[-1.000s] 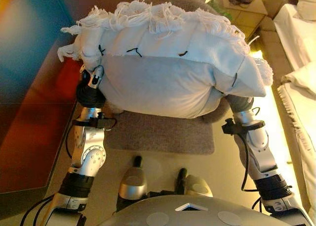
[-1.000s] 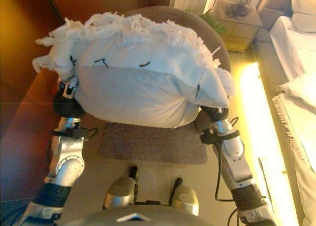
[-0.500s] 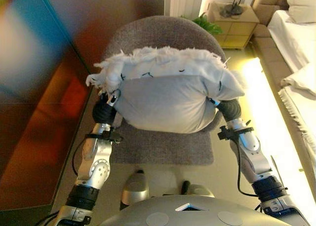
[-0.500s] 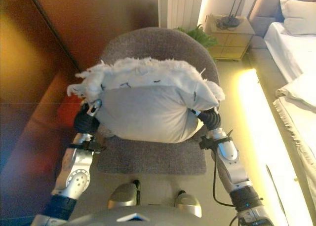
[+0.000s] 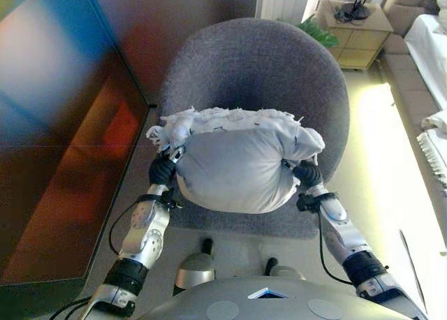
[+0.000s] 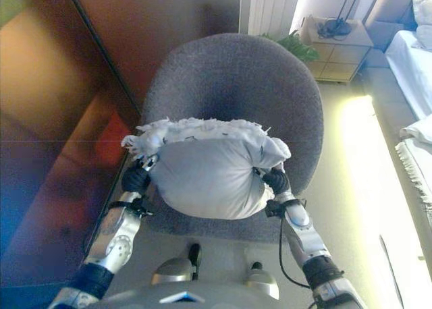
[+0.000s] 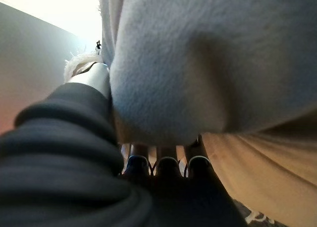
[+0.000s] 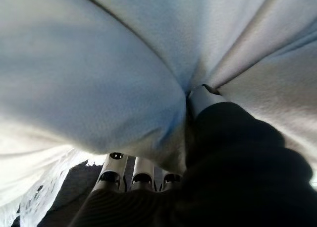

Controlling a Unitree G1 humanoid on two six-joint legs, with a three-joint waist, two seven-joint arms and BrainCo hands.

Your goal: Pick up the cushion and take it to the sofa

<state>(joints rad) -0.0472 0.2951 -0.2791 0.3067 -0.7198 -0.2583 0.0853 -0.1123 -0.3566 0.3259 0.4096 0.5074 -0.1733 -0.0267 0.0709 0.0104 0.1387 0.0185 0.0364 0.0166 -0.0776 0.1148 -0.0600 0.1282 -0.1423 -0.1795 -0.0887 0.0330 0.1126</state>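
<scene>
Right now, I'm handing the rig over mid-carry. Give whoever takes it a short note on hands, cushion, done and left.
Left hand: pressed against the cushion's side, fingers under it, thumb up its side.
Right hand: the same on the opposite side.
Cushion: white, fringed along its far edge, clamped between both hands over the seat of the grey round-backed chair; whether it is clear of the seat cannot be told.
Done: cushion gripped.
Left: set it down on the seat.

The cushion (image 5: 237, 163) is plump and white with a shaggy fringe along its far top edge. It is held off the ground, lying crosswise, above the near part of the grey sofa (image 5: 258, 61), a rounded, chair-like seat.
</scene>
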